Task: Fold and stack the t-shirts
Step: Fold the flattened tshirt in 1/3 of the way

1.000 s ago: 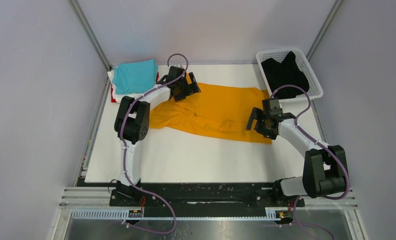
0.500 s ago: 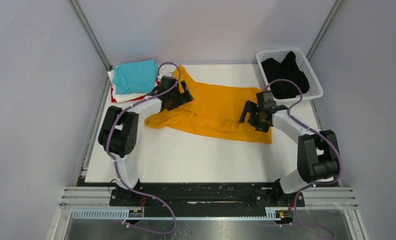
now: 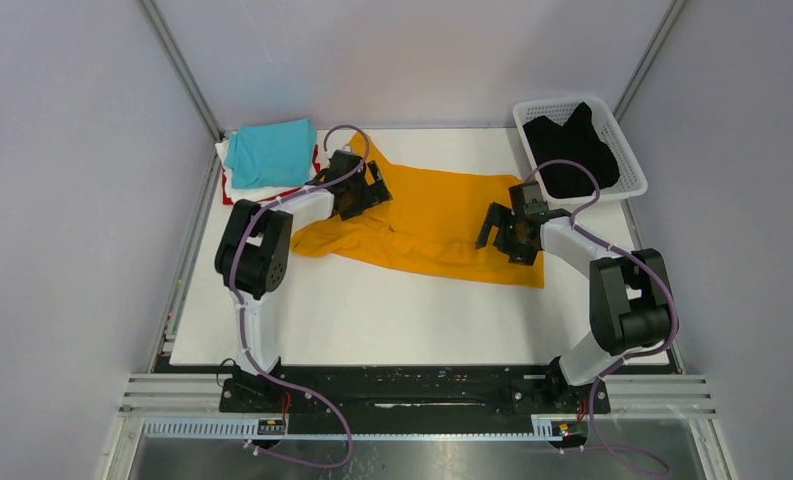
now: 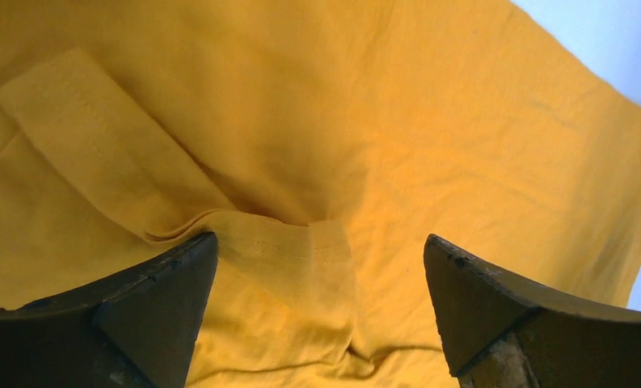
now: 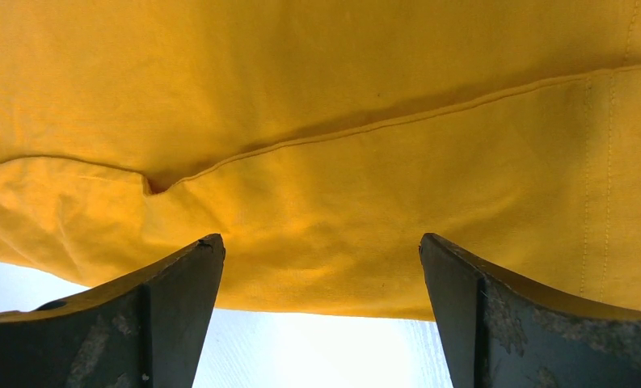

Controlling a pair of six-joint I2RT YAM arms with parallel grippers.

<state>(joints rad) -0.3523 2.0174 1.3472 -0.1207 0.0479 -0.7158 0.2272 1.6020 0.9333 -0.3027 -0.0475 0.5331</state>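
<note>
Top view, table (image 3: 372, 320): a white surface, with both arms reaching over it from the near edge.
Top view, orange-yellow shirt (image 3: 442, 215): lies spread and rumpled across the middle of the table. One corner points to the far edge and the left end is bunched.
Top view, left gripper (image 3: 364, 195): over the far-left part of the orange-yellow shirt, fingers apart.
Top view, right gripper (image 3: 500, 243): over the right part of the same shirt, near its right edge, fingers apart.
Top view, stack: the turquoise shirt (image 3: 270, 150) lies folded on the white shirt (image 3: 247, 187). The red shirt (image 3: 228, 198) shows as a thin edge beneath. The stack sits in the far-left corner, near the left gripper.
Top view, basket (image 3: 634, 165): white lattice in the far-right corner, with the black shirt (image 3: 570, 150) heaped inside.
Left wrist view, left gripper (image 4: 321, 242): released. Its dark fingers (image 4: 155, 315) stand wide apart with nothing clamped, and contact with the cloth cannot be told.
Left wrist view, orange-yellow shirt (image 4: 398, 121): fills nearly the whole view. A stitched hem fold (image 4: 284, 242) lies between the fingers, and the table (image 4: 616, 40) shows at the upper right.
Right wrist view, right gripper (image 5: 321, 241): released. Its fingers (image 5: 139, 315) are spread wide and grasp nothing.
Right wrist view, orange-yellow shirt (image 5: 301, 81): covers the upper part of the view. A seam slants across it, and its lower edge lies just beyond the fingertips.
Right wrist view, table (image 5: 317, 347): bare white between the fingers.
</note>
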